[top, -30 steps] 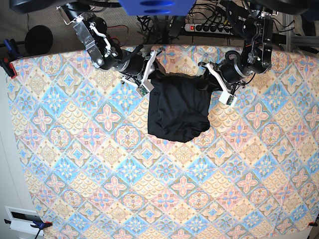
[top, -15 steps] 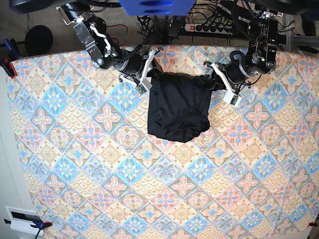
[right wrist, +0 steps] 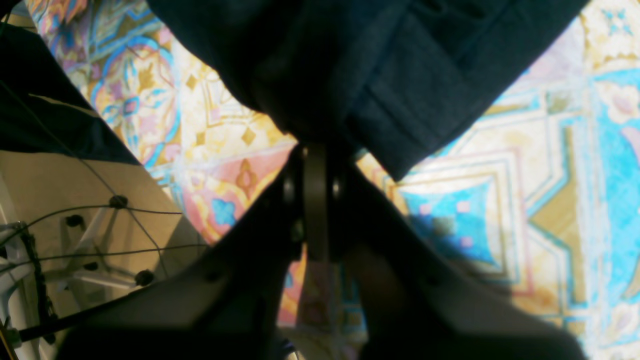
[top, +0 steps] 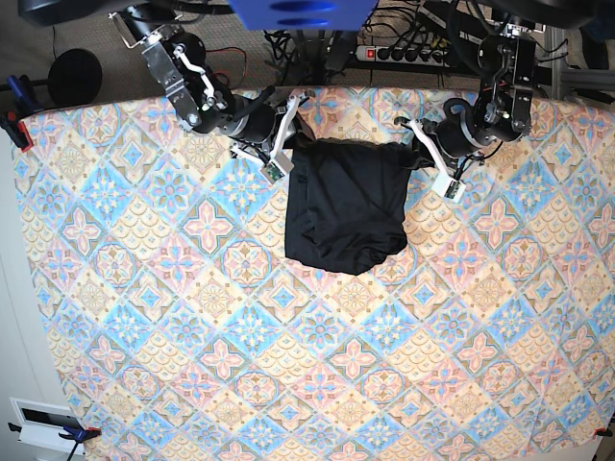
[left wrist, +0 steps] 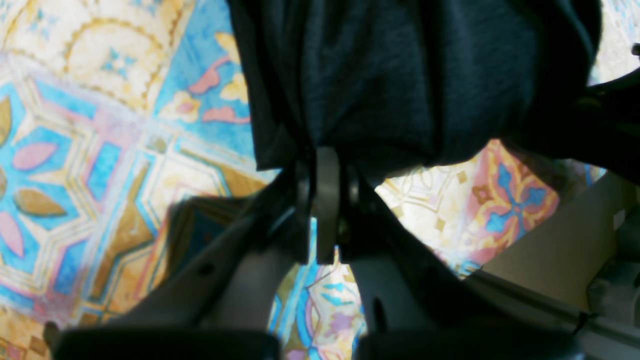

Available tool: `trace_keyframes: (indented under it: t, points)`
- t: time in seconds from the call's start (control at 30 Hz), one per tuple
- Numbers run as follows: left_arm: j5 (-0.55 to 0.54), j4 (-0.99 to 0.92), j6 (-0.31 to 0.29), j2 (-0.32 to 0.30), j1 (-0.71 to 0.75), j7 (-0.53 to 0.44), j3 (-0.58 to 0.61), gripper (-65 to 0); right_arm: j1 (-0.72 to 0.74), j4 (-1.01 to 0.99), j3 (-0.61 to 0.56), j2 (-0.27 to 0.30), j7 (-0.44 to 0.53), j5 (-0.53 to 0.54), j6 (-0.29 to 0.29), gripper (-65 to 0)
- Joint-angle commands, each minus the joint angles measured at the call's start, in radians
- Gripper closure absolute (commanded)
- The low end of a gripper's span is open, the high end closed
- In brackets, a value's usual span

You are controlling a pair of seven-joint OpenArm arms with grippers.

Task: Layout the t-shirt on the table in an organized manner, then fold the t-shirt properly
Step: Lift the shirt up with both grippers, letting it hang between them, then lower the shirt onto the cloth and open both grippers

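Two sets of fingers grip the t-shirt (top: 346, 206) at its far edge: the left fingers (left wrist: 327, 165) are pinched tight on a bunch of the black fabric at one upper corner, and the right fingers (right wrist: 315, 155) are clamped the same way on the other. Between them the garment hangs and lies as a crumpled, roughly square heap near the far middle of the table (top: 192, 365), its lower part resting on the patterned cloth.
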Motion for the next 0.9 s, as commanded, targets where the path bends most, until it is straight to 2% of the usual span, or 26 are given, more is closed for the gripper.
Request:
trace_keyframes:
  t: [0.0,0.2,0.47,0.7,0.87]
  points:
    - [0.001,0.015,-0.003,-0.011,-0.005,-0.017,-0.023,0.0,0.009,0.019,0.005,0.001,0.018,0.016,0.006,0.0]
    - [0.009,0.015,-0.003,-0.011,-0.005,-0.011,-0.091,0.0,0.009,0.024,0.034,0.003,0.018,0.016,0.006,0.0]
    - [0.009,-0.028,-0.003,-0.015,-0.007,-0.017,-0.099,0.0,0.009,0.027,0.06,0.003,0.016,0.016,0.006,0.0]
    - [0.009,-0.042,-0.003,-0.012,-0.007,-0.017,-0.171,0.0,0.009,0.027,0.1,0.004,0.018,0.016,0.006,0.0]
    - [0.009,-0.042,-0.005,-0.009,-0.002,-0.016,-0.172,0.0,0.009,0.028,0.099,0.004,0.018,0.016,0.006,0.0]
